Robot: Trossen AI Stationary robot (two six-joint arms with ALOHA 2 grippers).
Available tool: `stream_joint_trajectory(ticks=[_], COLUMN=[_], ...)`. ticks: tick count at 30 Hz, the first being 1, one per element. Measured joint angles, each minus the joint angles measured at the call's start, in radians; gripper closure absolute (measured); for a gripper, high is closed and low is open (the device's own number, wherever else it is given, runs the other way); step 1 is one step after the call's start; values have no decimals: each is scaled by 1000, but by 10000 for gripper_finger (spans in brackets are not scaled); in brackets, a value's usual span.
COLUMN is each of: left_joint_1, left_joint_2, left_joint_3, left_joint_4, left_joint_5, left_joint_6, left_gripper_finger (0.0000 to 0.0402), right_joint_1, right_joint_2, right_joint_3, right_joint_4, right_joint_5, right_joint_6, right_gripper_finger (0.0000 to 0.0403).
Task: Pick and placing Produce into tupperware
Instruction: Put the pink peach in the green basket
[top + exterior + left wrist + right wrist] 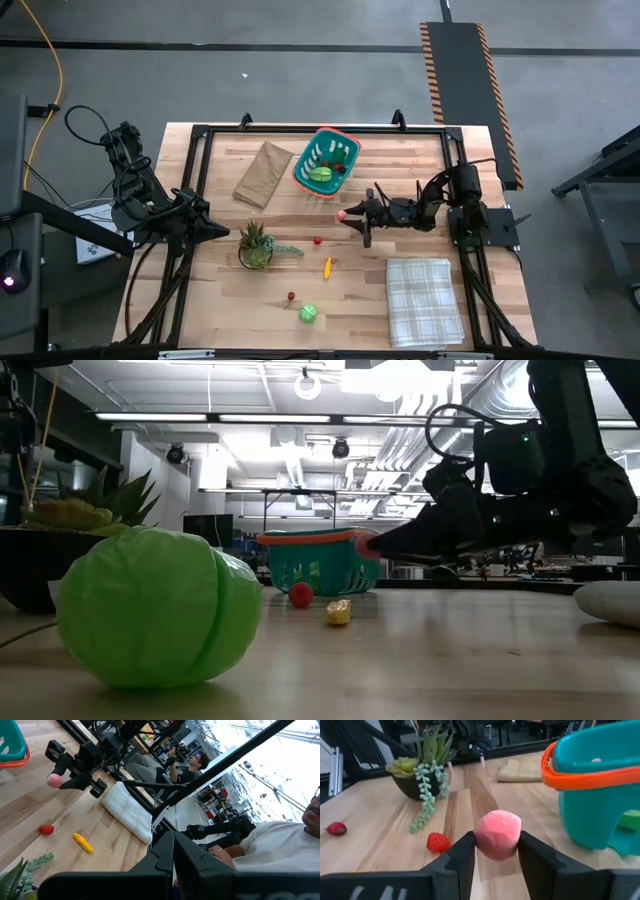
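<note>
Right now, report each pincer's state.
Left pincer: shut, holding nothing, parked at the table's left edge.
Right pincer: shut on the pink fruit, above the table just short of the teal basket.

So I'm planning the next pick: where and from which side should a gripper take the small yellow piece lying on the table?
The yellow piece is slim and elongated, lying flat in open wood between the strawberry and the green cabbage. Probably best to come straight down from above and pinch across its narrow middle, fingers astride its long axis.
</note>
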Motion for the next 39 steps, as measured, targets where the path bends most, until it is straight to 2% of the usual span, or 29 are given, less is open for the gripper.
stream_joint_trajectory(ticks=[11,20,29,39], left_joint_1=[0,0,0,0], left_joint_2=[0,0,0,0], left_joint_3=[0,0,0,0], left_joint_4=[0,0,0,0], left_joint_5=[0,0,0,0], left_joint_6=[0,0,0,0], left_gripper_finger=[401,401,401,401], right_joint_1=[0,-12,-41,-91], right_joint_2=[-11,-102,-237,-490], right_joint_3=[52,78,73,14], right_joint_4=[19,10,-18,-193], right_joint_5=[-32,-55,-70,-73], right_joint_6=[2,-4,3,-63], right_gripper_finger=[279,279,279,279])
